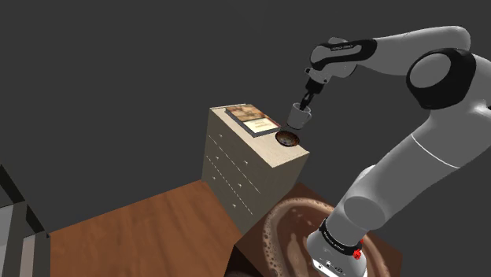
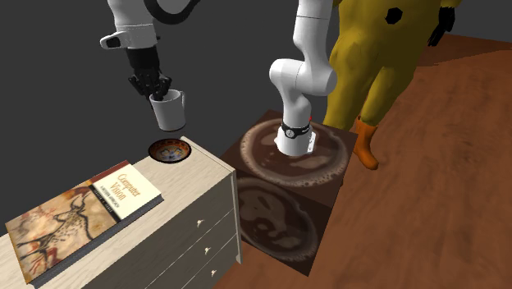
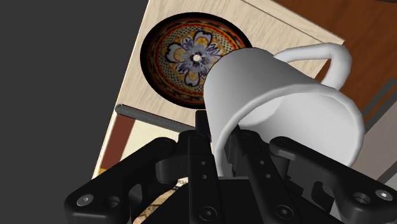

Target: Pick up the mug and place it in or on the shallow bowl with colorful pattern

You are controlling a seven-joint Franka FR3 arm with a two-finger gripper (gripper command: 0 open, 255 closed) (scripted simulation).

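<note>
White mug is held aloft by its rim, clamped between the closed fingers of the black gripper, just above the patterned shallow bowl set at the corner of a pale dresser, near a book.

There is one white mug with a handle and one shallow dark bowl with a colourful flower pattern. I count one large flat book with a cave-painting cover and one pale wooden chest of drawers. There is also one white robot arm, one black two-finger gripper and one yellow standing figure.
</note>
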